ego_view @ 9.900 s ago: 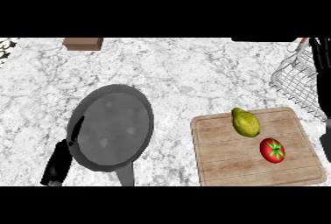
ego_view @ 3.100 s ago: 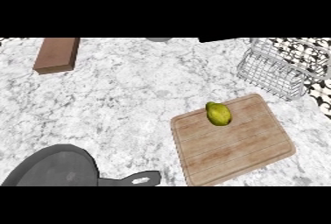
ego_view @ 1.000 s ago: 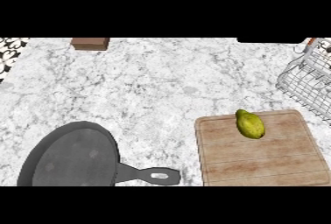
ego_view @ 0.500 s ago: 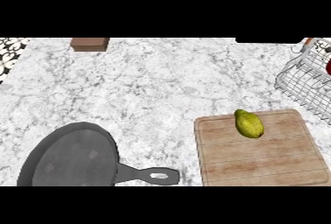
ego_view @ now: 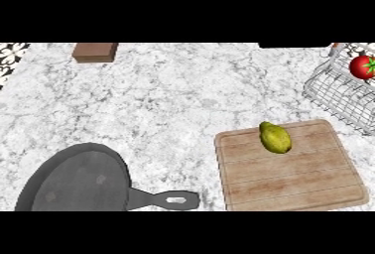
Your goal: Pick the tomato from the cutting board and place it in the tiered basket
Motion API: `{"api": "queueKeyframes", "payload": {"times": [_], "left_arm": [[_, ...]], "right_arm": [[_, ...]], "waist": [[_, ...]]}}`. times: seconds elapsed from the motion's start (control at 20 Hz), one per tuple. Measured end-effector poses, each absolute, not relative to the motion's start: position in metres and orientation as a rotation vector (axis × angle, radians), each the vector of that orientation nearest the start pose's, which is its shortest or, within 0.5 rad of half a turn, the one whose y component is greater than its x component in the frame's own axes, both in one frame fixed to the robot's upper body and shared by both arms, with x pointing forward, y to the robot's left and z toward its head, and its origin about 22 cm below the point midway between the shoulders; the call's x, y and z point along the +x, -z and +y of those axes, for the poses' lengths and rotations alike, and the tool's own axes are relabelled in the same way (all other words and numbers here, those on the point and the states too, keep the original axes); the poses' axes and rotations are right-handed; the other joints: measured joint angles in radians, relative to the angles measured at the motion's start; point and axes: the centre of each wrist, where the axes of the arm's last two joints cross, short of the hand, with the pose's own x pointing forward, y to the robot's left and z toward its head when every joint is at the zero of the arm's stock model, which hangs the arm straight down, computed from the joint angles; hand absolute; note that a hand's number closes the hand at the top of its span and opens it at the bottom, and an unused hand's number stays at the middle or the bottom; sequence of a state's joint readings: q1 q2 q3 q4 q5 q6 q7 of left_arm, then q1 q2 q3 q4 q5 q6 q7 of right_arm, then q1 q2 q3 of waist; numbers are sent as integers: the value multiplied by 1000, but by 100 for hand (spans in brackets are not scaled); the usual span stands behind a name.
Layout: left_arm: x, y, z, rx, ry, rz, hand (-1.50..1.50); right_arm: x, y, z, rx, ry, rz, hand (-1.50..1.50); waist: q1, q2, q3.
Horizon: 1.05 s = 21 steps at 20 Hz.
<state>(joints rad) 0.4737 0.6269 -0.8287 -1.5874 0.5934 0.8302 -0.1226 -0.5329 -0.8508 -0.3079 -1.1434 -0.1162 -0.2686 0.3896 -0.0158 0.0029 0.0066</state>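
Rightward, the tomato lies in the tiered basket; fingers unseen, state unknowable.

The counter is white and grey stone with a speckled look. Four things sit on it. A small brown block is far back on the left. A dark grey frying pan is at the front left, and its handle points right, toward the wooden cutting board. The board lies flat at the front right. A wire basket stands at the right edge, just behind the board.
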Motion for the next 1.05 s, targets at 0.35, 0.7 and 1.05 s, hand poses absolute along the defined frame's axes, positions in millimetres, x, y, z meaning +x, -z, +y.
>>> {"api": "queueKeyframes", "payload": {"times": [0.35, 0.7, 1.05], "left_arm": [[14, 73, 237, 365, -81, -792, 0], [1, 72, 238, 395, -119, -761, 0], [-12, 71, 237, 427, -164, -729, 0]], "right_arm": [[293, -247, -503, -1002, 528, -1447, -150], [251, -257, -549, -1016, 633, -1412, -150], [208, -255, -584, -980, 599, -1403, -150]], "waist": [[-52, -13, -1], [-107, -28, 0], [-162, -41, 1]]}}
